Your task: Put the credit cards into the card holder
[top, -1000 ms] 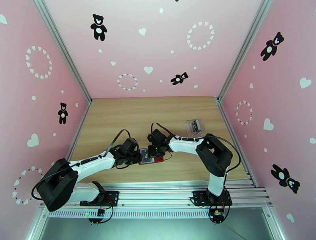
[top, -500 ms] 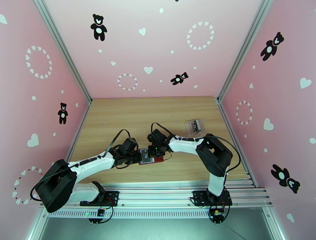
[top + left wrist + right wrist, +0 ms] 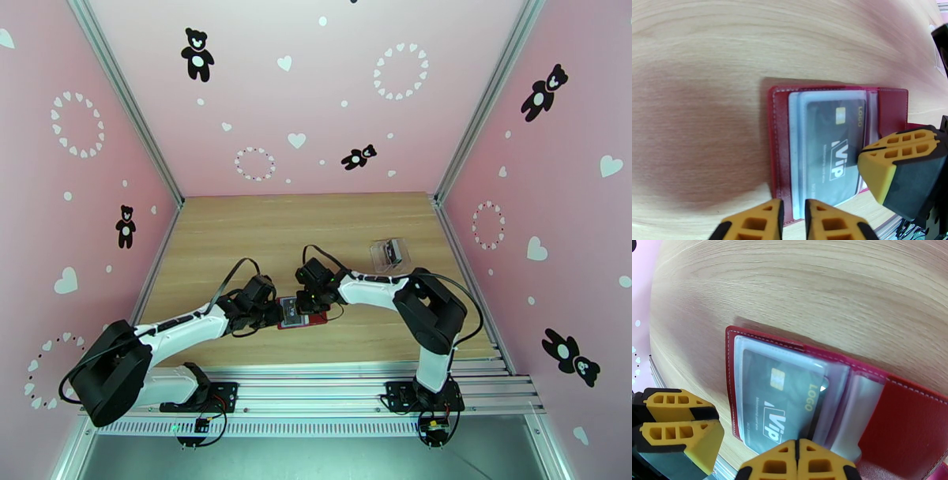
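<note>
The red card holder (image 3: 317, 318) lies open on the wooden table between both arms, its clear sleeves facing up. A dark credit card (image 3: 829, 134) marked VIP sits inside a sleeve, also seen as the card (image 3: 778, 405) in the right wrist view. My left gripper (image 3: 792, 219) is closed narrowly on the holder's near edge (image 3: 779, 158). My right gripper (image 3: 797, 459) is shut, its tips pressed together at the card's outer end over the sleeves (image 3: 837, 398). From above, the left gripper (image 3: 278, 313) and right gripper (image 3: 302, 305) meet over the holder.
A clear plastic box (image 3: 389, 253) with something dark in it stands at the right, behind the right arm. Pink walls enclose the table on three sides, and a metal rail (image 3: 316, 379) runs along the near edge.
</note>
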Robot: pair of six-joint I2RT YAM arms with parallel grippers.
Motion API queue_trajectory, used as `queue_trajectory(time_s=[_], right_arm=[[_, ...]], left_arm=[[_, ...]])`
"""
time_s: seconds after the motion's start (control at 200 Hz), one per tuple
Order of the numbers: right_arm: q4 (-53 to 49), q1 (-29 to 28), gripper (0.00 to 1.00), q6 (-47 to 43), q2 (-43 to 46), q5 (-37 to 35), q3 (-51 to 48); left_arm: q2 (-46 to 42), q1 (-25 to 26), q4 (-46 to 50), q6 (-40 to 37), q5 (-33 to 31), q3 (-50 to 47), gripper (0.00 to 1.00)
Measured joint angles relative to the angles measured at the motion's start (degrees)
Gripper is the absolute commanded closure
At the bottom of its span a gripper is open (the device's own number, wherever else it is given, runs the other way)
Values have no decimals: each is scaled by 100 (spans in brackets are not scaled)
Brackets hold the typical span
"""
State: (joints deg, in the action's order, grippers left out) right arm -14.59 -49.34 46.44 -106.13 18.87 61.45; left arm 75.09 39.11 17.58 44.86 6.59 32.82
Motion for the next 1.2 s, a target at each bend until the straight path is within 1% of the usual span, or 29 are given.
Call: queue_trajectory(time_s=[0.07, 0.19, 0.325, 0.711, 1.201], right_arm=[[9, 0, 91, 7, 2, 0, -13], [20, 0, 87, 13, 4, -9, -28], [17, 0, 87, 9, 7, -20, -31], [20, 0, 95, 11, 20, -81, -42], [13, 0, 96, 11, 195, -138, -52]], left_arm=[[-11, 0, 0, 0, -2, 0, 78], [-15, 0, 0, 0, -2, 0, 78], [-15, 0, -2, 0, -2, 0, 78], [-15, 0, -2, 0, -2, 0, 78], [-15, 0, -2, 0, -2, 0, 78]])
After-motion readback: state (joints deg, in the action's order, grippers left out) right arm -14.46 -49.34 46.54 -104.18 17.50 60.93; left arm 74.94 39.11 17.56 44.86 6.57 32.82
